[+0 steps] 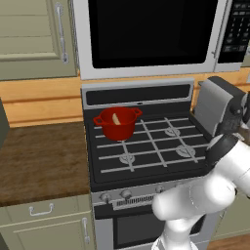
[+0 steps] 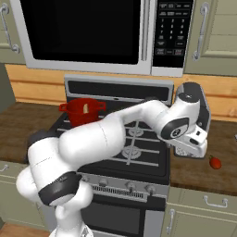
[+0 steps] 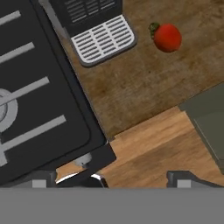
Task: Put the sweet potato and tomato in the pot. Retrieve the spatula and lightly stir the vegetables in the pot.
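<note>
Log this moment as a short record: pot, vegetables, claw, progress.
pot: red pot on the stove's back left burner
sweet potato: pale piece inside the pot
tomato: on the wooden counter right of the stove, beside a coffee machine's drip tray
claw: open, empty, above the counter edge
progress: sweet potato in; tomato not yet picked up

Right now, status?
Gripper open, empty, above counter. Sweet potato in pot; tomato on counter. Path clear.
</note>
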### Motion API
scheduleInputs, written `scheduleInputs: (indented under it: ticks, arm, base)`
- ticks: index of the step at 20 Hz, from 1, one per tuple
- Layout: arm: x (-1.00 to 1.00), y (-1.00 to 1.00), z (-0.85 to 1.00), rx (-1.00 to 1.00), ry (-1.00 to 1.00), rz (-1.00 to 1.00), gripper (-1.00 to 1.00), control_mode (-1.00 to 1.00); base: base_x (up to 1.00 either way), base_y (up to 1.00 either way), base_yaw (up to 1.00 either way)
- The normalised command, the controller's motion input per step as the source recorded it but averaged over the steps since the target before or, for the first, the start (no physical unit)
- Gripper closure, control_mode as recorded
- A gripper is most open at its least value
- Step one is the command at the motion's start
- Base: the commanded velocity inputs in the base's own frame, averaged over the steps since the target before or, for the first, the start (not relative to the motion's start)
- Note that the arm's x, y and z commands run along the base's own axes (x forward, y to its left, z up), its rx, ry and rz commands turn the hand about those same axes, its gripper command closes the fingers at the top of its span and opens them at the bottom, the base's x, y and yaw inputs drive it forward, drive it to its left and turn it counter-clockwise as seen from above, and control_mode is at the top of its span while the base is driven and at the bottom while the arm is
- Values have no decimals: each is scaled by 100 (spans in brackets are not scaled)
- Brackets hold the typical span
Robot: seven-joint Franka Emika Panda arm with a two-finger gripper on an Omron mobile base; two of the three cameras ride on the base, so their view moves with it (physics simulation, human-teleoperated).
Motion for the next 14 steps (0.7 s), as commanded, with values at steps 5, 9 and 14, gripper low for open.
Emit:
scheduleInputs:
  ticks: [5,9,14]
  arm:
    - [1,-57,-32,0,0,20,-100,-100]
    - [10,-35,-31,0,0,21,-100,-100]
    - [12,-31,-30,-2,-1,17,-100,-100]
  base:
    - [0,0,0]
    - [0,0,0]
    - [0,0,0]
